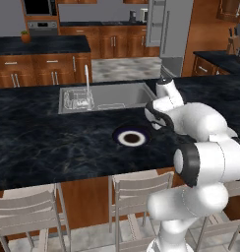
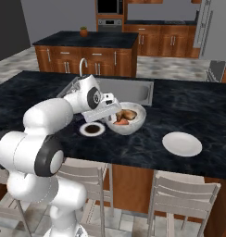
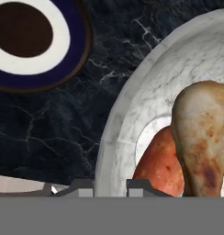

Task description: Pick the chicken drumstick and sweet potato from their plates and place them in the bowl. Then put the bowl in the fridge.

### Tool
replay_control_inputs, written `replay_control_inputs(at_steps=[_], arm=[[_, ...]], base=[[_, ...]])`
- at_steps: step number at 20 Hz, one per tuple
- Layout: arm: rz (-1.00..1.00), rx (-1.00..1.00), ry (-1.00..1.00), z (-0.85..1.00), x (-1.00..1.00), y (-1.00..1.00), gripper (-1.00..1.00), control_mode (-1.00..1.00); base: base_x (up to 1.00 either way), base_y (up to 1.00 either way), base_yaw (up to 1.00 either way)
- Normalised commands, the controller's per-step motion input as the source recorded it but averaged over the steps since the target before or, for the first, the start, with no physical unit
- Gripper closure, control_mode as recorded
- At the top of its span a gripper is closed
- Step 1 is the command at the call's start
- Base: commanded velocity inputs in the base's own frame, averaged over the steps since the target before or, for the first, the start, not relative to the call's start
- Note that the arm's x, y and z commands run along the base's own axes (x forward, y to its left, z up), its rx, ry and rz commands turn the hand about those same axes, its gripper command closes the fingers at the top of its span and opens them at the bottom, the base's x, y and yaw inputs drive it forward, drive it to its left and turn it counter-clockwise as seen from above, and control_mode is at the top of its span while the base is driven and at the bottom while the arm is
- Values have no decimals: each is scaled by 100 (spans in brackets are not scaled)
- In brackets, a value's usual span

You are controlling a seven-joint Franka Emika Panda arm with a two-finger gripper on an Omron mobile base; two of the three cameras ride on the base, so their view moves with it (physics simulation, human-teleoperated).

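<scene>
Gripper clamped narrow on the near-left rim of the bowl, as read from the hand view, where the two dark tips stand close together at the pale rim with the wall between them. Bowl held up above the dark marble bench, just right of the black-rimmed plate and in front of the sink. Inside the bowl, chicken drumstick lying over the sweet potato, touching it; both sit just beyond the gripped rim, toward the bowl's middle. Drumstick's long axis running roughly away from the gripper across the bowl, as far as the hand view allows. A second, plain white plate further right on the bench, well apart from the bowl. Judged from this: both foods already in, so only the carrying step left. Fridge standing far across the kitchen floor, beyond the bench and to the right of it in the left base view, one door appearing ajar. So the deciding relation: target well beyond arm's reach, far and right of the gripper, probably calling for a carry clear of the bench, then a drive round it. Main risk likely tilt: a one-sided rim grip leaves the load hanging away from the gripper, so the bowl may droop and tip out the food.
</scene>
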Motion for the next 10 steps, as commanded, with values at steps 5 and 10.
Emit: replay_control_inputs(at_steps=[5, 10], arm=[[0, 0, 1, 22, -37, 31, 100, -100], [-5, 0, 0, 10, -40, 31, 100, -100]], base=[[0, 0, 0], [0, 0, 0]])
